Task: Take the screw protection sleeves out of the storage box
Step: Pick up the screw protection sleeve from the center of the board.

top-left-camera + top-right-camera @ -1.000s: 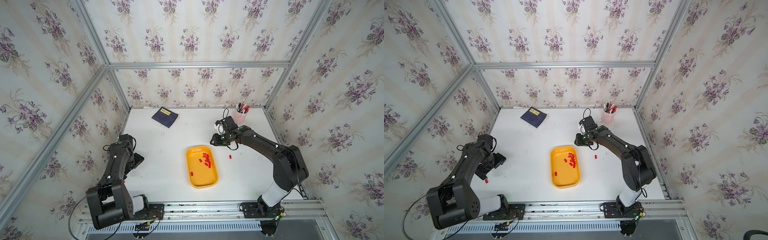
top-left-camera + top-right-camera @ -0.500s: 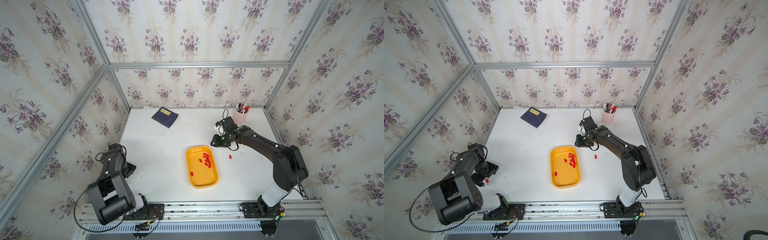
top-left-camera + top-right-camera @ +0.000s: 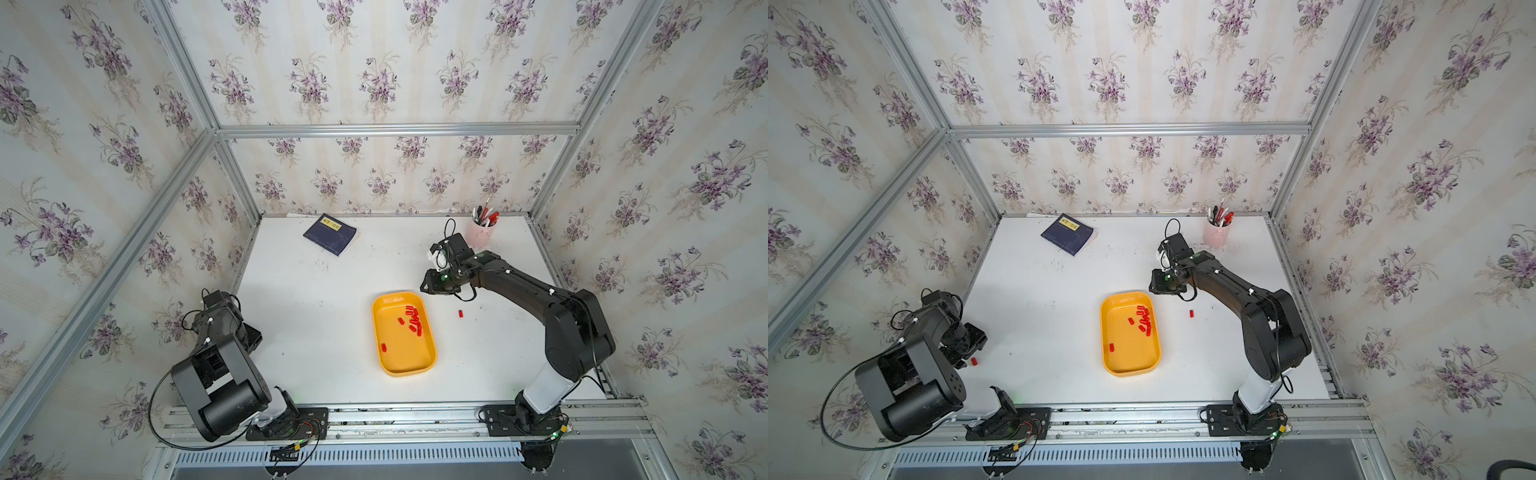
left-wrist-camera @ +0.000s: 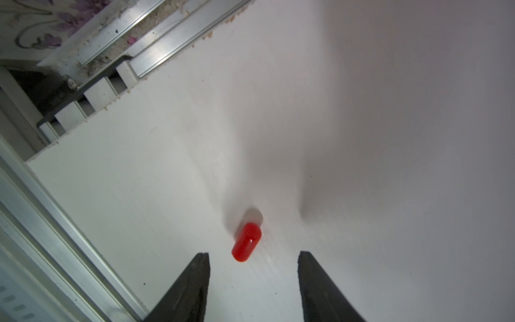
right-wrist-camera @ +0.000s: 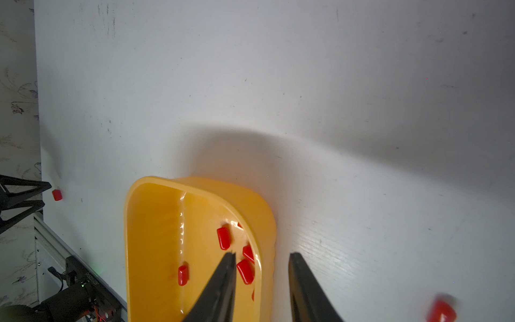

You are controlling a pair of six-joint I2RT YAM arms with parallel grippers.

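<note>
Moving down, my left pincer (image 4: 254, 256) hung parted, empty; one screw protection sleeve (image 4: 246, 242) lay delivered just ahead on the worktop (image 4: 362, 139)

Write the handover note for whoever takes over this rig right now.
Left hand: open, empty, low over the table near its left edge; one sleeve lies just ahead of it.
Right hand: open, empty, above the far right corner of the storage box.
Done: two out, that one and a second sleeve on the table, on the box's right-arm side.
Left: a cluster of sleeves and a lone sleeve are in the box.
</note>
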